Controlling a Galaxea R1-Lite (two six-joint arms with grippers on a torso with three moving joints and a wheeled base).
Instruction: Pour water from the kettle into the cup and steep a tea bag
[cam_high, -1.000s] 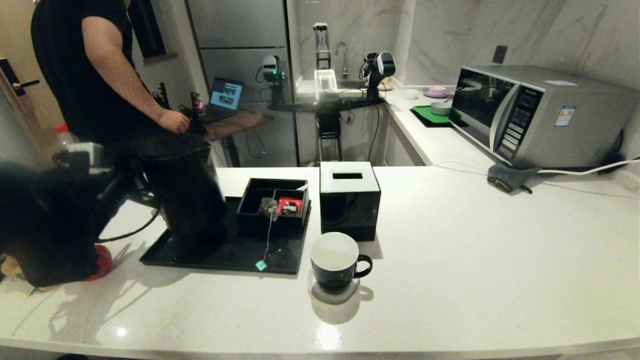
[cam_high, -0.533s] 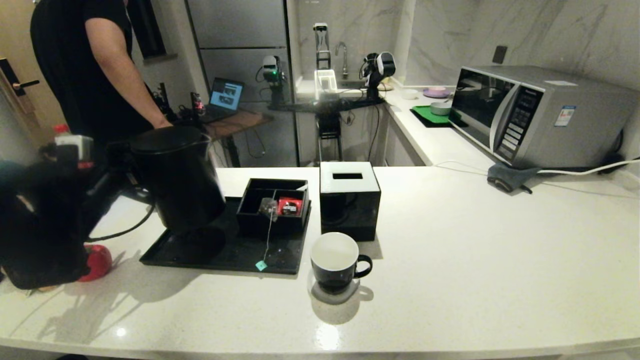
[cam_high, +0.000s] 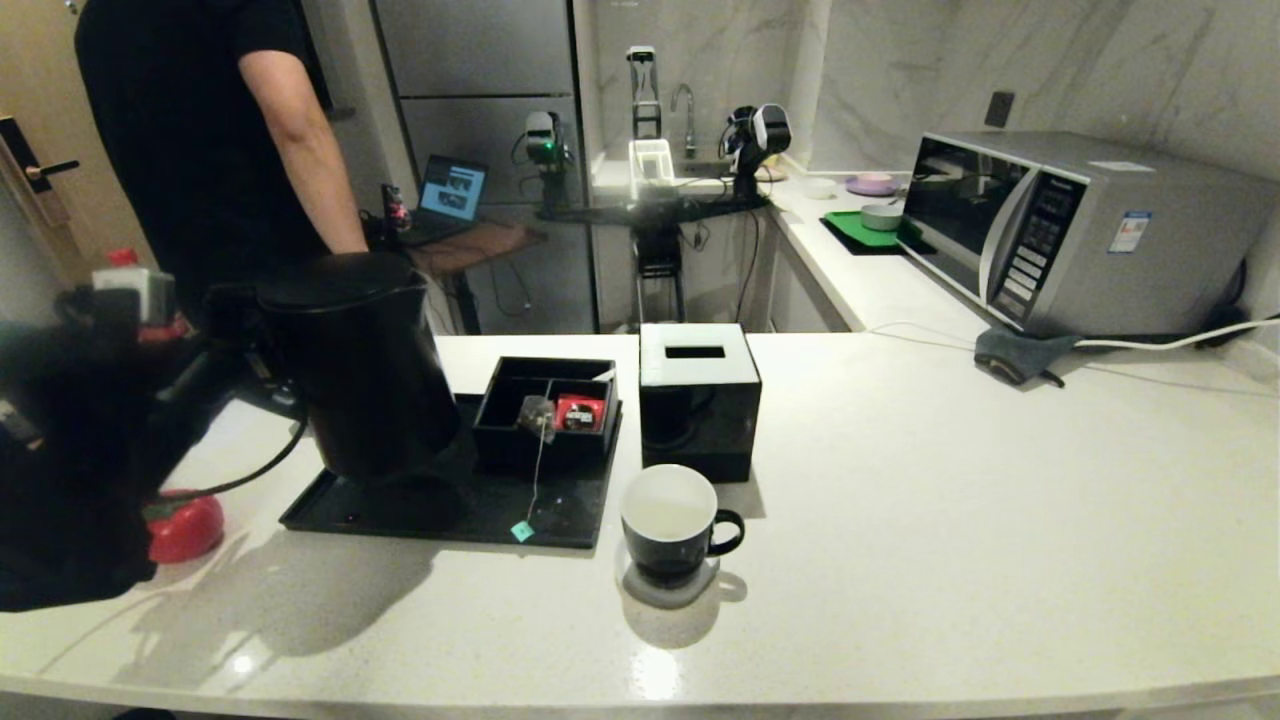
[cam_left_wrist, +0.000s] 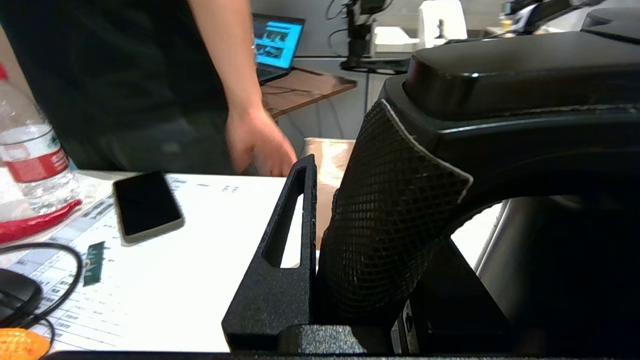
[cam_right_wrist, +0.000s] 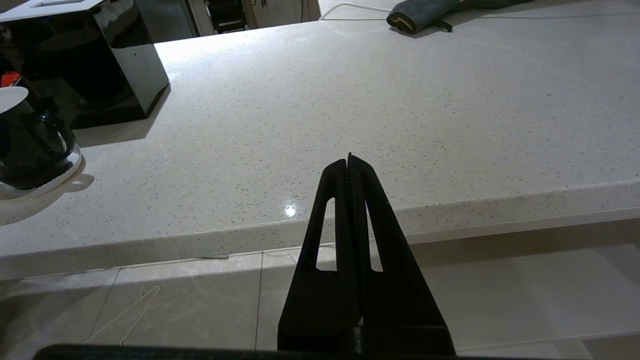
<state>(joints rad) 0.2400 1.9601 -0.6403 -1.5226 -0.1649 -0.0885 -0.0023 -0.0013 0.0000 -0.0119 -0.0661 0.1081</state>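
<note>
A: Because the cup (cam_high: 668, 528) stands on a pale coaster (cam_high: 668, 592) at the near middle of the counter (cam_high: 950, 480), just right of the black tray (cam_high: 450, 510), where must the kettle travel?

B: To the right and nearer. The cup is upright, its handle to the right, its white interior open to receive a pour. Whether any water lies in it, and how much, cannot be told.

A: State the position of the tea bag (cam_high: 537, 412).

B: It rests on the near rim of the black compartment box (cam_high: 548, 408) on the tray, beside a red packet (cam_high: 581, 412). Its string hangs forward and its teal tag (cam_high: 522, 531) lies at the tray's near edge, placed for a later pick.

A: Describe the working arm.

B: The left gripper (cam_left_wrist: 320, 260) is clamped on the textured handle of the kettle (cam_high: 365, 365), fingers narrow around it. The arm reaches in from the far left. The kettle is upright over the tray's left end; contact with the tray cannot be confirmed.

A: And the other arm?

B: The right gripper (cam_right_wrist: 348, 162) is parked off the near counter edge, fingers pressed together, holding nothing.
</note>
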